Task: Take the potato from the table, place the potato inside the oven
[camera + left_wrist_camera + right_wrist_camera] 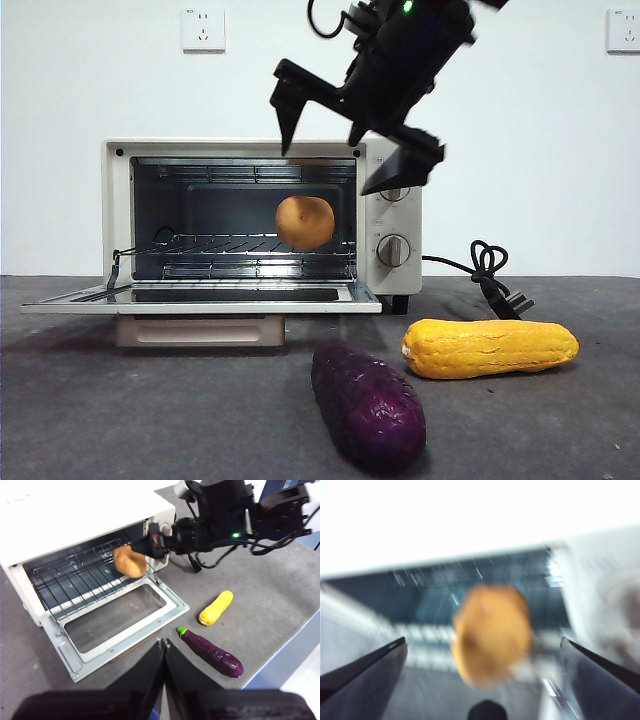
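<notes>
The tan-orange potato [305, 222] [129, 561] is inside the cream-white oven [395, 285] [75, 510], at the wire rack's right front. In the blurred right wrist view the potato [492, 632] lies between and beyond the spread jaws, apart from both. My right gripper [345, 150] [485, 665] hangs open just above and in front of the oven's mouth, holding nothing. My left gripper [164, 645] is shut and empty, high over the table [260, 605], well back from the oven.
The oven door [200, 298] [120, 622] lies open flat toward me. A long purple eggplant and a bumpy yellow vegetable [490, 347] [216, 608] lie on the table before the oven. A black cord [490, 270] trails right.
</notes>
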`<state>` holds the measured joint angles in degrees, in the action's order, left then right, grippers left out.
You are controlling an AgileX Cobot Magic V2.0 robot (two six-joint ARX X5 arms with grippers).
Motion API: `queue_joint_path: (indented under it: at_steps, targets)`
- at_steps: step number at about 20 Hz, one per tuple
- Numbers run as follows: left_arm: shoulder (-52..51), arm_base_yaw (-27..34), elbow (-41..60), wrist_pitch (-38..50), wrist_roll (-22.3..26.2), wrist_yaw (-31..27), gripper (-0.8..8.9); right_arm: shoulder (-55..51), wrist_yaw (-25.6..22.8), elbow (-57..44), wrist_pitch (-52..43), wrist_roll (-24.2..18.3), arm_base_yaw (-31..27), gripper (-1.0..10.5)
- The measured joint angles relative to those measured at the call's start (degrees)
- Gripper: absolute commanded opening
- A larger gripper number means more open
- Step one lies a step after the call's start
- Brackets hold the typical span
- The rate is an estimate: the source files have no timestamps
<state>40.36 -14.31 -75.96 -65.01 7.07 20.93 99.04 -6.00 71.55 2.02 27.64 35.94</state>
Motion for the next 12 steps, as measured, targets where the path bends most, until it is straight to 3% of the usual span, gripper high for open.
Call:
queue_joint_path:
  at_steps: [5, 12]
  targets:
    - [0.5, 0.0, 0.0, 2.2, 0.0, 0.0, -0.08, -7.6, 1.5, 0.0, 17.5, -4.5, 0.5, 5.0]
    - [5.2, 0.3, 5.2, 12.6, -0.2, 0.0, -0.08, -24.8, 3.1, 0.0, 36.8, -12.0, 2.1, 5.0]
